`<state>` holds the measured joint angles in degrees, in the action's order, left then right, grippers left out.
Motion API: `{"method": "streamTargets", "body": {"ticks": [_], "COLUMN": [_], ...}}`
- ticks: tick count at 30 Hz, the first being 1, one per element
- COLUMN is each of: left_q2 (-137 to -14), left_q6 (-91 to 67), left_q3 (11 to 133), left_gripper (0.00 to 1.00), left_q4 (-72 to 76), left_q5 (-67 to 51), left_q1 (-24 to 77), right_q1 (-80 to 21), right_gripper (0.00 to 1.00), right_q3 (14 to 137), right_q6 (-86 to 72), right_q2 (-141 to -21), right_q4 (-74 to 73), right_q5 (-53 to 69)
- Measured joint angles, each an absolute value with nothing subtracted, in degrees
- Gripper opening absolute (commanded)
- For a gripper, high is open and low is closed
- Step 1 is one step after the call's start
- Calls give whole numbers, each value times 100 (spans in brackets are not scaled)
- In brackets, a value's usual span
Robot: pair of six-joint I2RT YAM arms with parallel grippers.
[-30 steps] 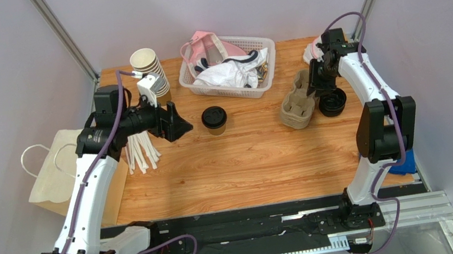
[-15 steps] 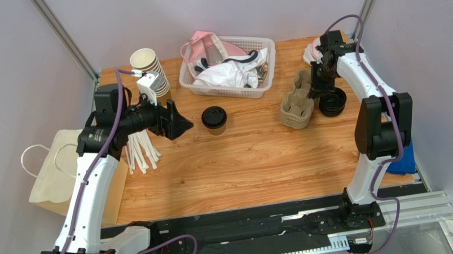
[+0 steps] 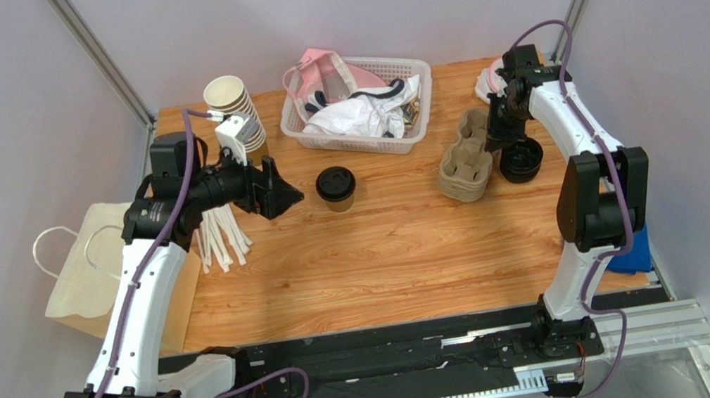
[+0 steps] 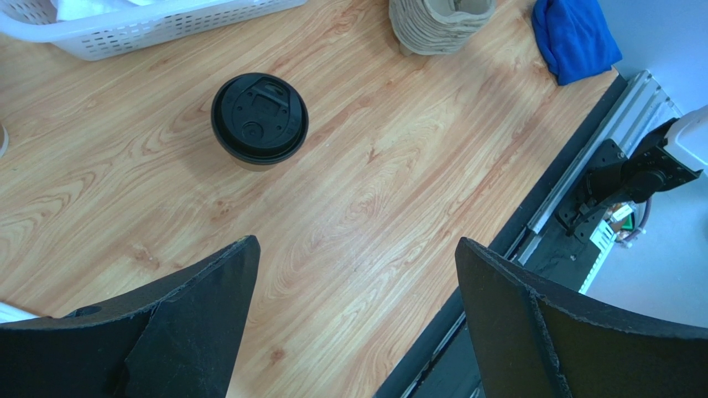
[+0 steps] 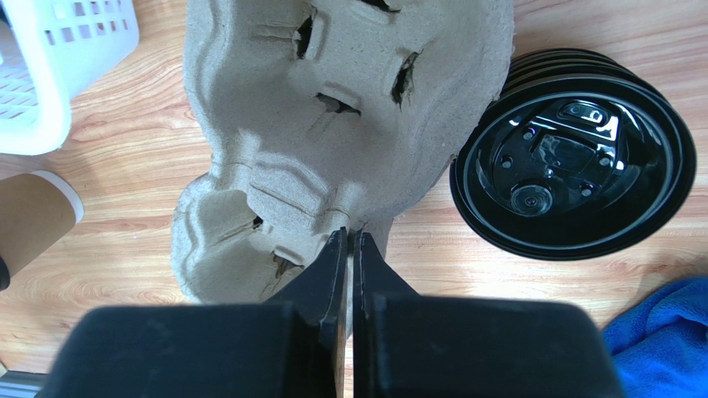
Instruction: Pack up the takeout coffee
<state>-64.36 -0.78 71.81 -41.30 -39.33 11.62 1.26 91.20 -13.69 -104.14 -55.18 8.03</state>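
The takeout coffee (image 3: 336, 187), a small brown paper cup with a black lid, stands upright mid-table; it also shows in the left wrist view (image 4: 259, 120). My left gripper (image 3: 281, 191) hovers just left of it, jaws wide open and empty (image 4: 356, 242). A grey pulp cup carrier (image 3: 464, 166) lies right of centre. My right gripper (image 3: 498, 139) is at its right rim, and in the right wrist view (image 5: 350, 234) the jaws are pressed together on the edge of the carrier (image 5: 332, 108).
A stack of black lids (image 3: 522, 162) sits right of the carrier. A white basket (image 3: 413, 67) of mostly pink and white cloth items is at the back. Stacked lidless cups (image 3: 232, 106), white stirrers (image 3: 221, 236), a paper bag (image 3: 92, 267) and a blue cloth (image 5: 665, 332) are also there.
My right gripper has shifted very slightly at the carrier's rim. The left arm and the coffee cup have not moved.
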Motion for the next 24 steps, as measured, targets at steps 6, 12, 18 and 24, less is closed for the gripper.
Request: {"method": "streamTargets", "body": {"ticks": [6, 12, 18, 24], "left_q2": [-6436, -6436, -6436, -6436], "left_q6": [-115, -141, -141, -141], "left_q3": [7181, 7181, 7181, 7181], "left_gripper": [96, 96, 96, 96], "left_q4": [-4110, -4084, -4082, -4082], "left_q5": [-3935, -3935, -3938, -3957], "left_q1": [1162, 1162, 1162, 1162], "right_q1": [130, 132, 137, 139], "right_gripper": [0, 0, 0, 0], "right_q3": [9137, 9220, 9244, 9310], "right_q6": [-1369, -1372, -1372, -1369], "right_q2": [-10077, -9765, -9684, -9465], "right_q4": [-5520, -5498, -5496, -5500], "right_q5": [906, 1083, 1332, 1879]}}
